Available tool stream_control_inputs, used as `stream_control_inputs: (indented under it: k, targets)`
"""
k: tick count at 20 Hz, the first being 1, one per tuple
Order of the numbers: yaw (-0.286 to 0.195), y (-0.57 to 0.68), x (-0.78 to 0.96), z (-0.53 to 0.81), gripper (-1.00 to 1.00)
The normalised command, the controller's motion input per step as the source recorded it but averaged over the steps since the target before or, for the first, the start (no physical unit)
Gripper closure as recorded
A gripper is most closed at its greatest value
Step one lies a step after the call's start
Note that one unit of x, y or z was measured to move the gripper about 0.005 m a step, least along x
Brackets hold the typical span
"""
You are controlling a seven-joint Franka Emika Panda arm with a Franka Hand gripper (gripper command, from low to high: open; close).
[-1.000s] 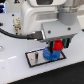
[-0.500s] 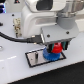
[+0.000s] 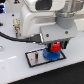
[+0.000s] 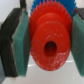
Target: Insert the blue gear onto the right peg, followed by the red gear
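In the exterior view my gripper (image 3: 55, 47) is shut on the red gear (image 3: 55, 48), holding it just above the blue gear (image 3: 51, 55). The blue gear lies flat on the right-hand part of the black-bordered pale base plate (image 3: 34, 58). The right peg is hidden under the gears. In the wrist view the red gear (image 4: 47, 40) fills the middle, with its centre hole showing, clamped between the two teal pads (image 4: 21, 40). The blue gear's teeth (image 4: 46, 5) show behind the red gear.
The white robot arm and wrist (image 3: 47, 17) fill the upper part of the exterior view. A black cable (image 3: 15, 39) runs along the exterior view's left. The left peg can be made out on the plate.
Hardly anything differs; the gripper stays over the plate's right-hand end with the red gear in it, perhaps slightly lower.
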Motion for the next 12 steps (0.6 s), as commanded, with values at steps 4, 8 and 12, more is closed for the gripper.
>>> stream_control_inputs:
  k: [4,8,12]
  targets:
    - [0.0,-0.18,0.18,-0.13,1.0]
    - [0.0,-0.29,0.01,0.19,1.0]
    - [0.0,-0.17,0.1,-0.04,1.0]
